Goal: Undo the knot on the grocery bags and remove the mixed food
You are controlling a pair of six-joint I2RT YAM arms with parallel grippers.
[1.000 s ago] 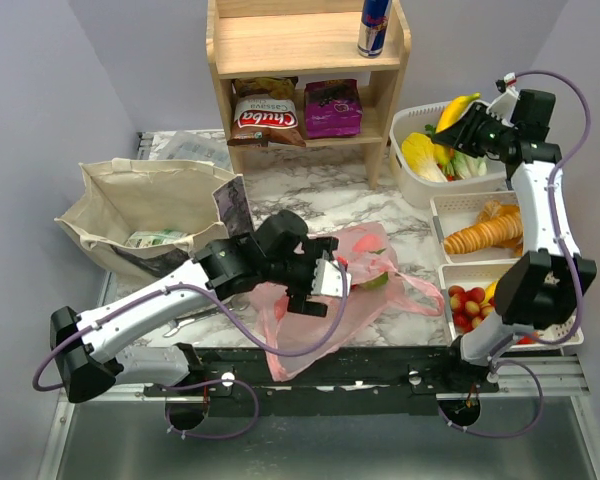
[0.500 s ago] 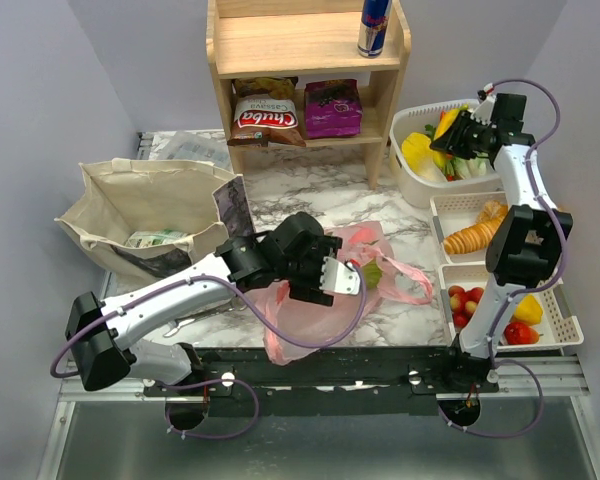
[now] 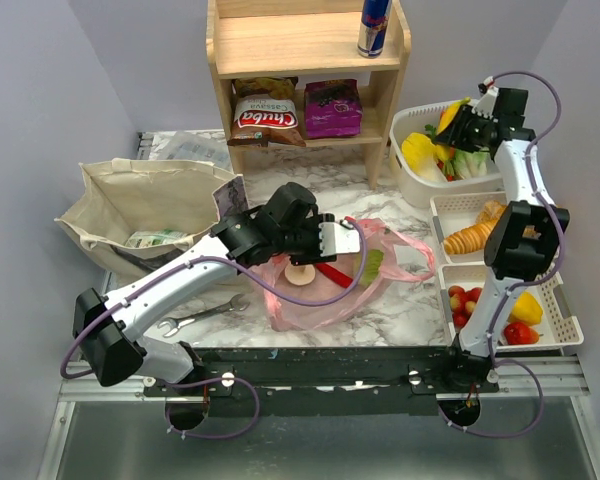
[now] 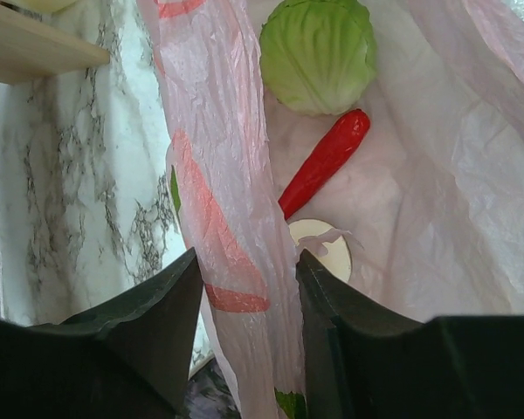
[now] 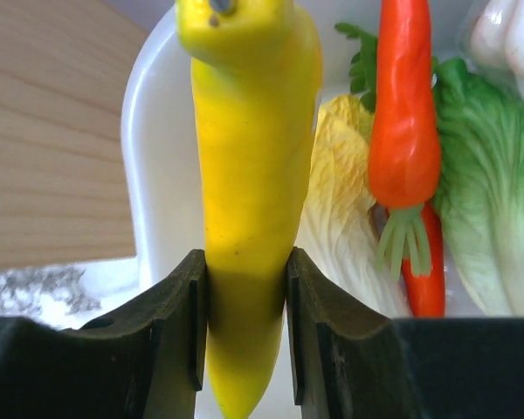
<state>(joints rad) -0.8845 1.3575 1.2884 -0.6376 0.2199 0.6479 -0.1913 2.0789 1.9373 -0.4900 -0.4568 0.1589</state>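
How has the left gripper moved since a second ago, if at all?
Yes. The left gripper moved up the overhead view, closer to the wooden shelf.

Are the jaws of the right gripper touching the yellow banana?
Touching. The right wrist view shows both jaws of the right gripper pressed against the yellow banana, no gap.

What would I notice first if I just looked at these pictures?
Probably the bright banana pinched in the right claw, up over the white basket at the far right. Then the pink bag mid-table, lying open with a cabbage, red pepper and mushroom inside, and the left claw straddling its edge.
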